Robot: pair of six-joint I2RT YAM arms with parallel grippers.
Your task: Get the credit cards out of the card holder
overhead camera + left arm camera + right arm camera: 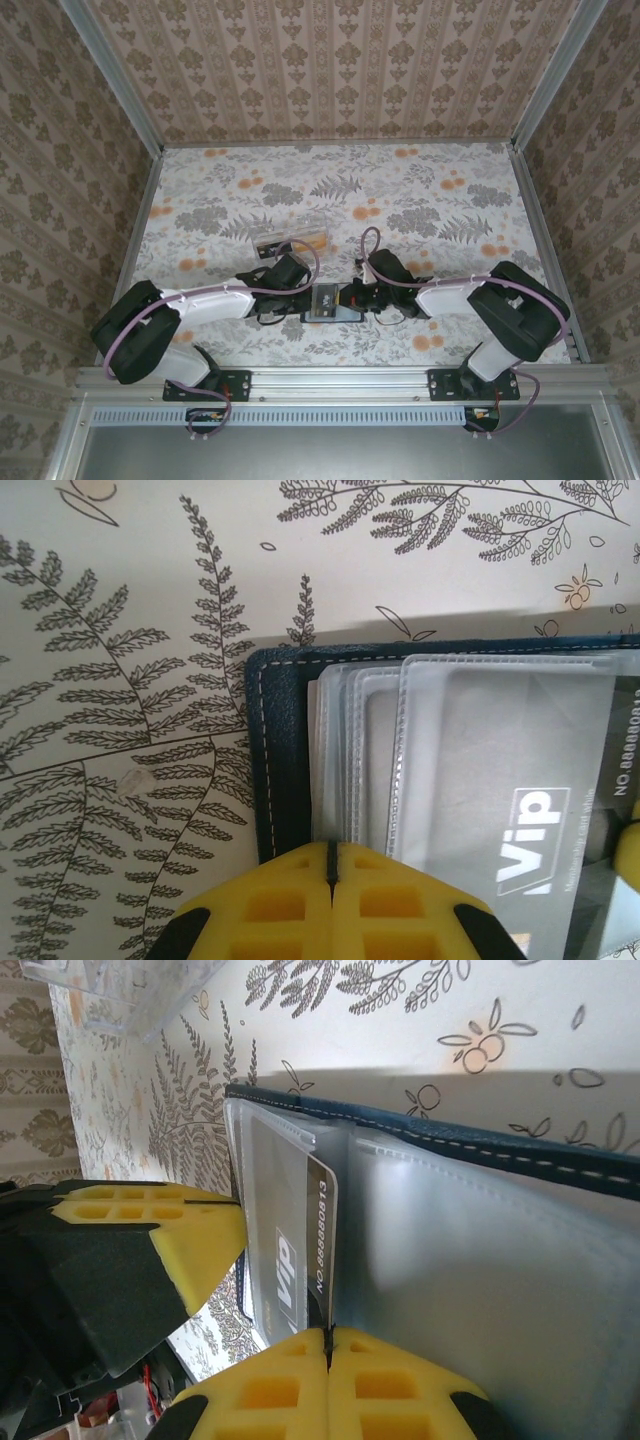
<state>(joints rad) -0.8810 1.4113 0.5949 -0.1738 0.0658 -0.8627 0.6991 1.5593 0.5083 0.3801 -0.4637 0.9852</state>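
L pincer (330,852) clamps card holder (285,742), R pincer (328,1338) clamps VIP card (322,1225); clear box (110,990) nearby.

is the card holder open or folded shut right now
Open: the card holder is spread, navy cover underneath, its clear sleeves fanned out and exposed, with a VIP card visible through one.

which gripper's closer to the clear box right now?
Left. The left gripper, shut on the edge of the holder, sits just near-side of the box; the right gripper, shut on the card, is across it, farther off.
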